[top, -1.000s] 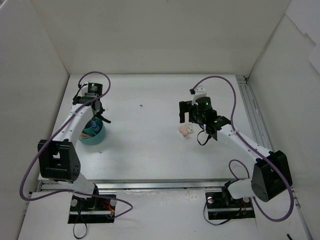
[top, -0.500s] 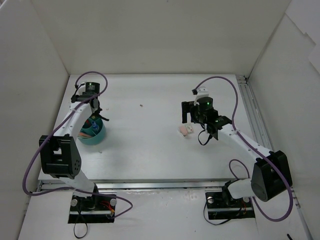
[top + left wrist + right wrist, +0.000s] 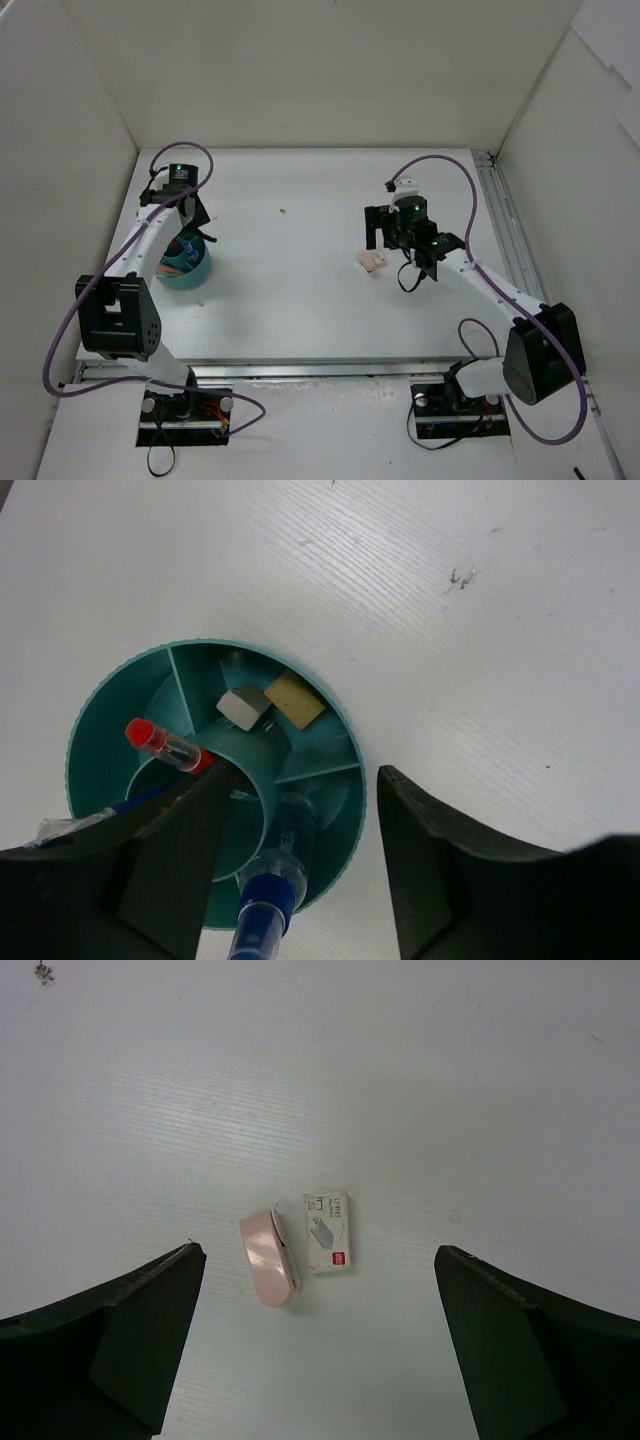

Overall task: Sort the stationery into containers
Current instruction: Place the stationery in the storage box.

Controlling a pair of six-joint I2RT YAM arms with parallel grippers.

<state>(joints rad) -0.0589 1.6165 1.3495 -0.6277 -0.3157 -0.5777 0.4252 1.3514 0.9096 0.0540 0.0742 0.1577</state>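
The teal round container (image 3: pixel 97 702) sits under my left gripper (image 3: pixel 300 880), whose jaws stand open on either side of a blue-capped clear pen (image 3: pixel 266 905). That pen stands loose in an outer compartment. A red-capped pen (image 3: pixel 165 746) leans in the inner cylinder. One outer compartment holds a grey eraser (image 3: pixel 243 706) and a tan eraser (image 3: pixel 294 699). From above, the left gripper (image 3: pixel 191 228) hovers over the container (image 3: pixel 197 272). My right gripper (image 3: pixel 317 1260) hangs wide open above a pink stapler (image 3: pixel 268 1258) and a white staple box (image 3: pixel 328 1232) that lie side by side on the table.
White walls enclose the table on three sides, and a metal rail (image 3: pixel 500 215) runs along its right edge. A small dark speck (image 3: pixel 283 211) marks the table between the arms. In the top view the pink stapler (image 3: pixel 368 260) lies just below the right gripper (image 3: pixel 378 238).
My left gripper has opened above the blue-capped pen, which stands in the container. The right gripper has drifted slightly over the stapler and box.
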